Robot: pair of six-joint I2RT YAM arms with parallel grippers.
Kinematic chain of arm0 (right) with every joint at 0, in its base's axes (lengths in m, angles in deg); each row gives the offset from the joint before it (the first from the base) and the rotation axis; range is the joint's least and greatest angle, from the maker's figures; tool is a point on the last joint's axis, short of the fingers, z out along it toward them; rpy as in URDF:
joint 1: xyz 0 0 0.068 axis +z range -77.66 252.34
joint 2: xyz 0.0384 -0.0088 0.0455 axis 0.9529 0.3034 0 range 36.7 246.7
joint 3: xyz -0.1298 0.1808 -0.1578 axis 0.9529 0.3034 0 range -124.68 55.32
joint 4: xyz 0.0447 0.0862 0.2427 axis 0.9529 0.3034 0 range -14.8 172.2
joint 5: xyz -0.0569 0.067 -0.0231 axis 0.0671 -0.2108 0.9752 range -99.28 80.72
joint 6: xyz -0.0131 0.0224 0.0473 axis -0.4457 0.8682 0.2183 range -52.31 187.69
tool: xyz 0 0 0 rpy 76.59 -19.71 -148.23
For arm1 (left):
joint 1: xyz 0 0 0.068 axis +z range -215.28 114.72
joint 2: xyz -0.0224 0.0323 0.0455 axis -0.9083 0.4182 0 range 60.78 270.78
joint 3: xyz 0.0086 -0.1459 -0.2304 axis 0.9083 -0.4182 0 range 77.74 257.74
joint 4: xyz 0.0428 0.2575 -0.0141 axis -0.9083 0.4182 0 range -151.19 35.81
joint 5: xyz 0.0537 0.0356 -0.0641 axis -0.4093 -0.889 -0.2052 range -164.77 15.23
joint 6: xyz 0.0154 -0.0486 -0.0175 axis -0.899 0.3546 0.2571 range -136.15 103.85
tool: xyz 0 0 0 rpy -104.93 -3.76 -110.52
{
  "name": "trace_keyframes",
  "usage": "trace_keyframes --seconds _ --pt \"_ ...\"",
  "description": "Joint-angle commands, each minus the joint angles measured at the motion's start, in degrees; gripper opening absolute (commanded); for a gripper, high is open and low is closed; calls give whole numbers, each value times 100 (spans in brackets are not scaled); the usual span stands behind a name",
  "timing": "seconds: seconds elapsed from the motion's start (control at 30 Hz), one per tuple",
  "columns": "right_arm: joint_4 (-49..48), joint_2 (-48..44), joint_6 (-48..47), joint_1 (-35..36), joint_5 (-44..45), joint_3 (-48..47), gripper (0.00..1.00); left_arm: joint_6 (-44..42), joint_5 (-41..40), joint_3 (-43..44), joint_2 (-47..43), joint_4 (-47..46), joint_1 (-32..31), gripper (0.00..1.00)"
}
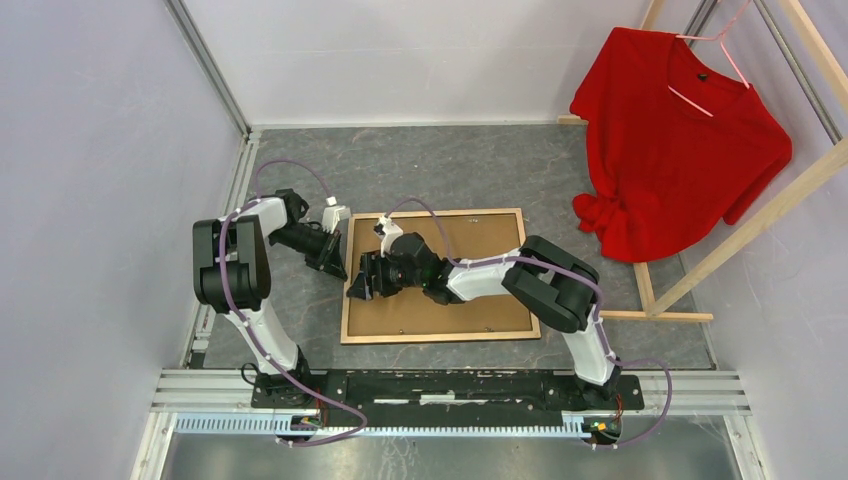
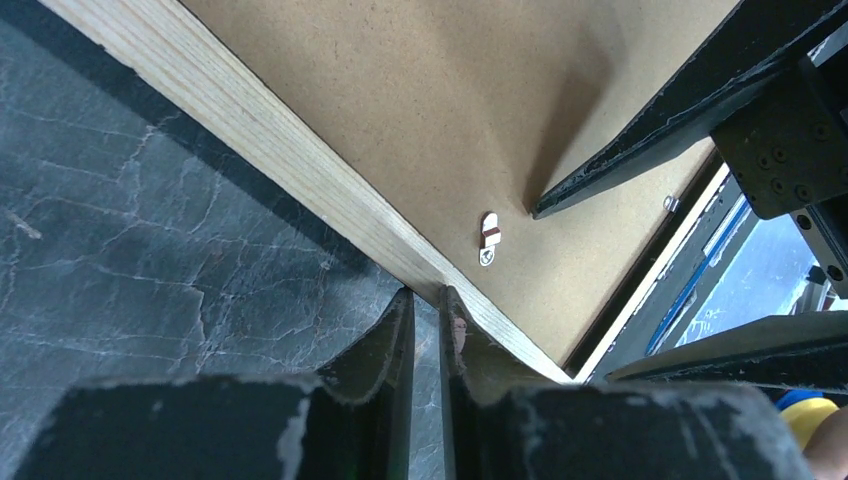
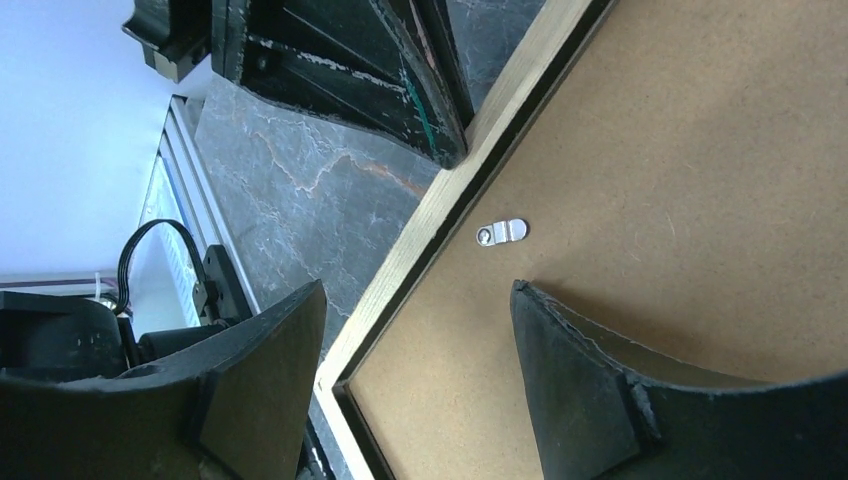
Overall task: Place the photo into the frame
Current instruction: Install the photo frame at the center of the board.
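Desk: dark grey, marble-veined desk (image 1: pixel 300 170). A metal rail (image 1: pixel 450 385) runs along the near edge, where both arm bases are bolted.
Room: pale walls (image 1: pixel 100 150) on the left and at the back. At the far right, a wooden rack (image 1: pixel 760 222) carries a red shirt (image 1: pixel 680 150) on a hanger.
Frame: the frame (image 1: pixel 440 336) (image 2: pixel 250 150) (image 3: pixel 440 200) lies flat on the middle of the desk, back side up, with its light wood rails showing.
Contents of frame: a brown backing board (image 1: pixel 480 240) (image 2: pixel 400 80) (image 3: pixel 700 150) fills the opening between the rails. A small metal clip (image 2: pixel 489 238) (image 3: pixel 501 232) lies wholly on the board, just beside the left rail.
Left pincer: the left pincer (image 1: pixel 336 262) (image 2: pixel 425 300) (image 3: pixel 450 150) is at the outer edge of the frame's left rail. Its fingers are pressed almost together, with only a thin slit between them, and that slit shows nothing but desk surface.
Right pincer: the right pincer (image 1: pixel 365 280) (image 3: pixel 417 290) is spread wide and straddles the same left rail — one finger over the desk outside the frame, the other over the backing board. Contact with either cannot be determined.
Spacing: the two pincers are near each other along the left rail, but apart.
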Motion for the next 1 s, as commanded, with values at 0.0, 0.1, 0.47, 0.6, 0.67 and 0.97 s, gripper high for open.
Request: trace_keyframes --seconds 0.0,0.1,0.47,0.6,0.67,0.97 --pt "-17 129 -87 16 124 -304 74 -12 -332 56 -17 -441 -36 18" --pt "-17 219 -65 16 111 -373 75 -28 -368 37 -27 -445 -42 18" --pt "-33 428 47 18 47 -567 74 -47 -420 10 -52 -446 -41 17" --pt "-25 445 42 21 71 -588 74 -62 -425 -7 -100 -454 -37 17" --pt "-33 470 43 19 71 -606 74 -73 -444 -10 -121 -447 -42 16" --pt "-104 633 131 19 -75 -739 74 -146 -461 -42 -174 -451 -37 15"
